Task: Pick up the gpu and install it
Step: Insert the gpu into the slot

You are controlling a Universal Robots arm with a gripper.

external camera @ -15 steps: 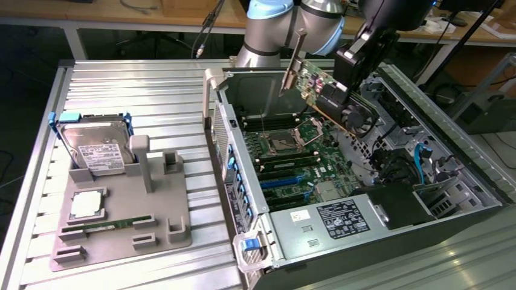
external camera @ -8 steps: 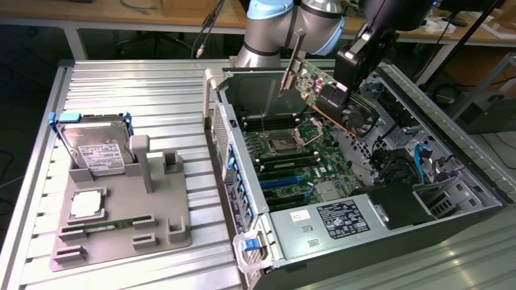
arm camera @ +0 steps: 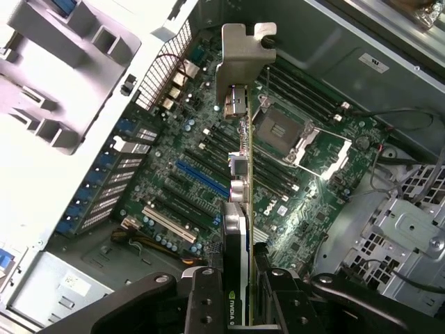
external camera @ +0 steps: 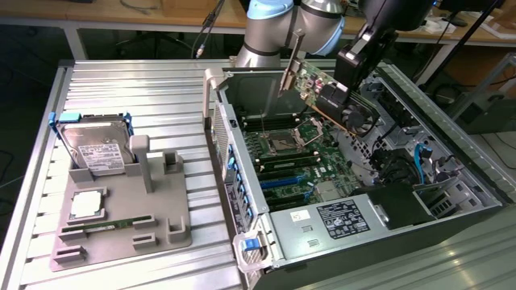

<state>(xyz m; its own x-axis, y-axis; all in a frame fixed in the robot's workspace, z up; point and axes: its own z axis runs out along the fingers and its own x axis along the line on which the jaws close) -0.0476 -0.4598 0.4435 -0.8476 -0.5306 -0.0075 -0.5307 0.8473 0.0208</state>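
My gripper [external camera: 348,66] is shut on the gpu [external camera: 327,96] and holds it in the air, tilted, over the open computer case [external camera: 241,181]. The card's black fan [external camera: 359,115] faces the exterior camera. Its silver end bracket [external camera: 289,69] points toward the case's rear wall. From the wrist, the gpu [arm camera: 240,209] appears edge-on, with the silver bracket [arm camera: 243,59] at its far end and my gripper [arm camera: 240,299] clamped on its near end. Below it lies the green motherboard [arm camera: 174,202] with a blue expansion slot [arm camera: 201,179]. The card hangs above the board, apart from the slots.
A grey fixture tray [external camera: 161,232] at the exterior view's left holds a silver hard drive [external camera: 95,148], a silver processor [external camera: 87,205] and a narrow green memory stick [external camera: 105,225]. Inside the case are the processor socket [external camera: 289,142], a power supply [external camera: 339,220] and drive cages [external camera: 435,199].
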